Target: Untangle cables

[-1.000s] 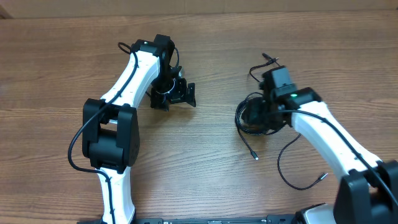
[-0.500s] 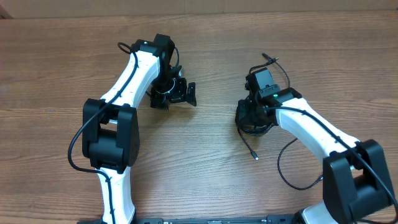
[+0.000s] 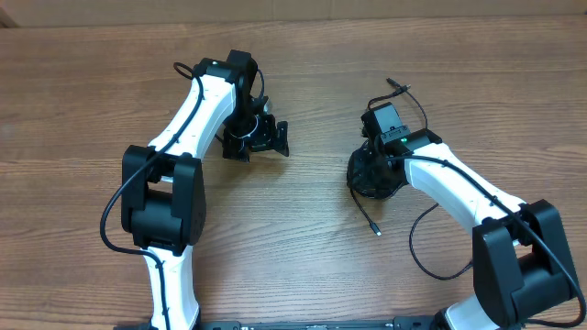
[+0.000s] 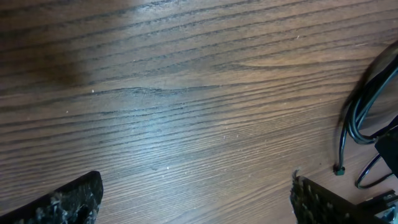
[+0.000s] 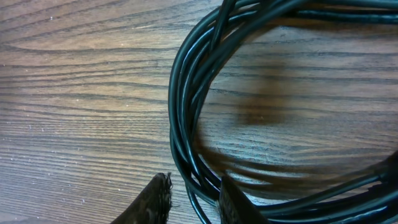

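Observation:
The cables (image 3: 354,181) lie as a black coil right of the table's middle. One loose end (image 3: 376,230) points toward the front and a plug (image 3: 394,85) lies toward the back. My right gripper (image 3: 373,170) stands down over the coil. In the right wrist view my right gripper (image 5: 194,202) is part open over the cables (image 5: 186,118), with several strands of the loop's left side between its fingers. My left gripper (image 3: 258,137) is open and holds nothing, well left of the coil. In the left wrist view my left gripper (image 4: 196,205) hangs over bare wood, and the cables (image 4: 356,118) show at the right edge.
A separate thin black cord (image 3: 415,252) curves across the wooden table (image 3: 303,238) at the front right beside my right arm, and its tip (image 3: 477,259) lies near the arm's base. Both arm bases stand at the front edge.
My right arm has moved down over the coil, and its jaws have narrowed around the strands. The left arm has not moved.

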